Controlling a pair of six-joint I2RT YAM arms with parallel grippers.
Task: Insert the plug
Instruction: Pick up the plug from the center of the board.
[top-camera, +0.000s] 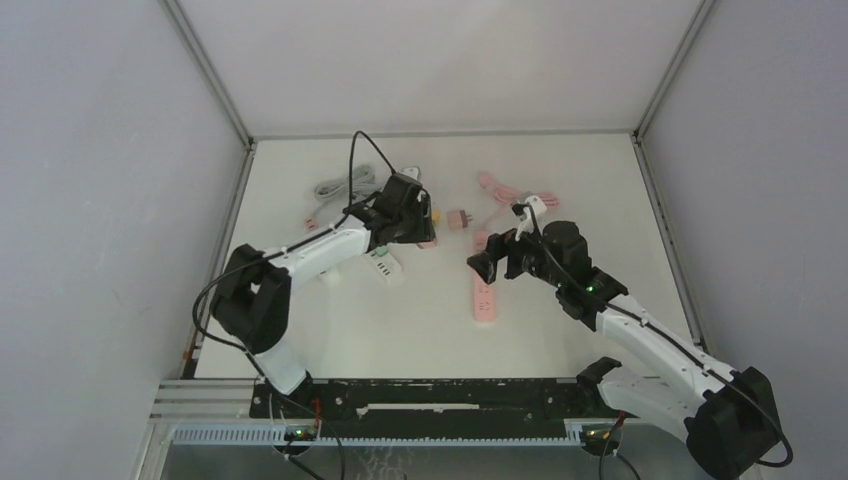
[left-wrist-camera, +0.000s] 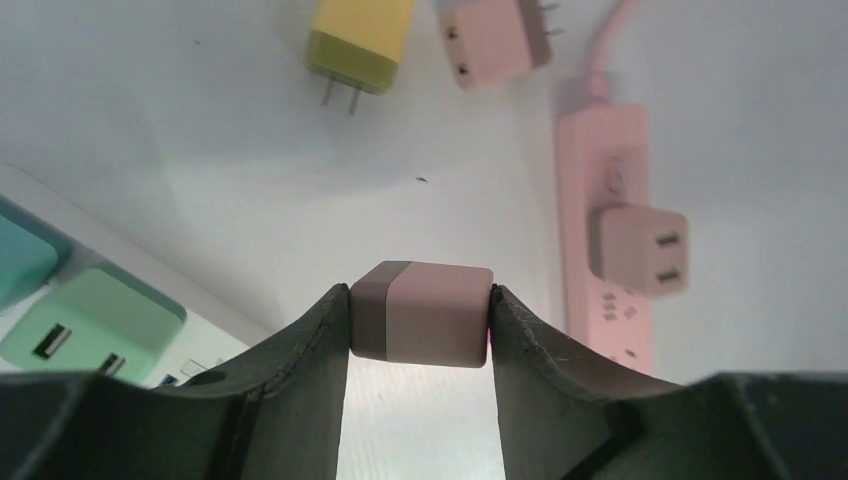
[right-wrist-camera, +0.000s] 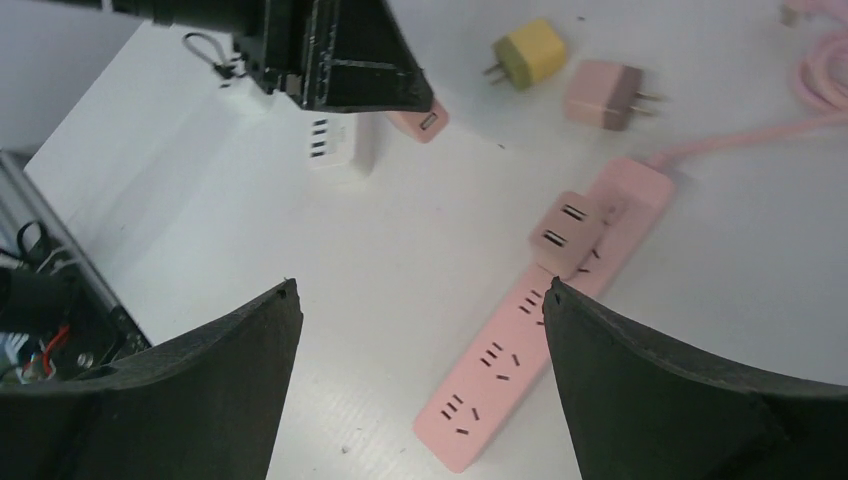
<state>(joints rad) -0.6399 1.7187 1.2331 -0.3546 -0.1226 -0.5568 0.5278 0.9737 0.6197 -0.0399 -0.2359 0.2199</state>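
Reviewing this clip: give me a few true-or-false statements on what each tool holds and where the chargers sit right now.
1. The left tool is shut on a mauve charger. True.
2. The right tool grips a plug. False: it is open and empty, above the pink power strip.
3. One adapter sits on the pink power strip. True.
4. The yellow charger is plugged into the pink power strip. False: it lies loose on the table, prongs bare, beside a loose pink charger.
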